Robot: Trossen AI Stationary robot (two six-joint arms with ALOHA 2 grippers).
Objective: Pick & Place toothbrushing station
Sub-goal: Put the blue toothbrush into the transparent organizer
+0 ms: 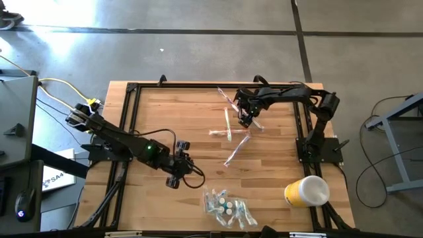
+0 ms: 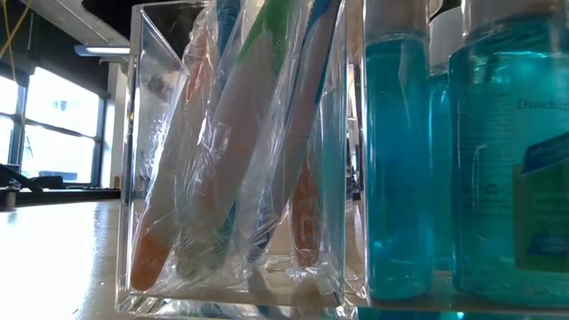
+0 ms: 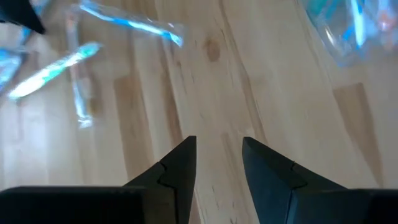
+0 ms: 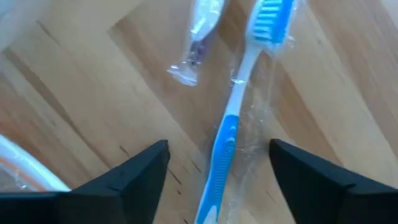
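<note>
Right gripper (image 4: 217,165) reaches down w/ jaws spread astride wrapped blue toothbrush (image 4: 233,118) on table (image 4: 93,81), not gripping.

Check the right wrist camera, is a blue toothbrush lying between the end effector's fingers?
Yes, the wrapped blue toothbrush lies on the wood between the open fingers.

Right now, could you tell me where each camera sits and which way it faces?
High view: overhead, straight down on the table, both arms.
Low view: table height, facing the clear holder and blue bottles; no arm shows.
Left wrist view: above bare wood, left gripper empty.
Right wrist view: right gripper open over the blue toothbrush.
Shared: the high view shows the right gripper over the wrapped toothbrushes.
</note>
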